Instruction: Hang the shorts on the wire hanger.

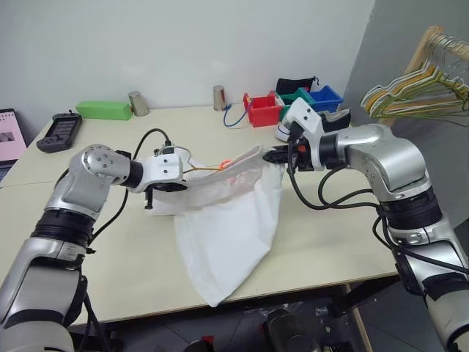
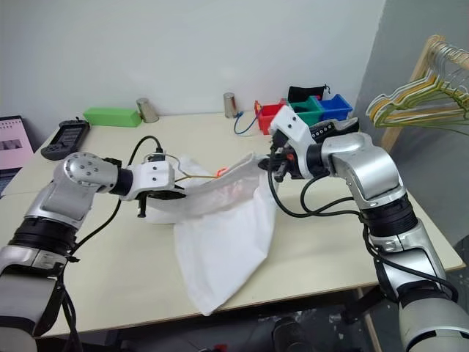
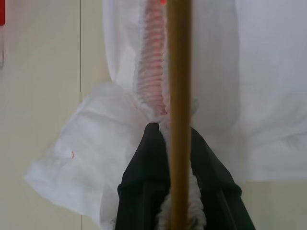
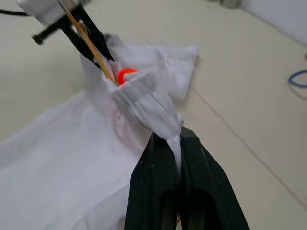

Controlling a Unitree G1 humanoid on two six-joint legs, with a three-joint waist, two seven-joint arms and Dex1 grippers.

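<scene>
While our left gripper [image 1: 150, 199] pinches both the soft white cloth shorts [image 1: 227, 227] and thin tan wire hanger [image 3: 178, 96], our right gripper [image 1: 272, 155] clamps the waistband; we should keep it taut.

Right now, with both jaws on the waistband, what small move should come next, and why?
Probably ease the left gripper further along, sliding the thin yellowish-tan wire hanger deeper into the white cloth shorts. The wire tip sits just at the gathered waistband opening, which the right gripper holds lifted off the table.
</scene>
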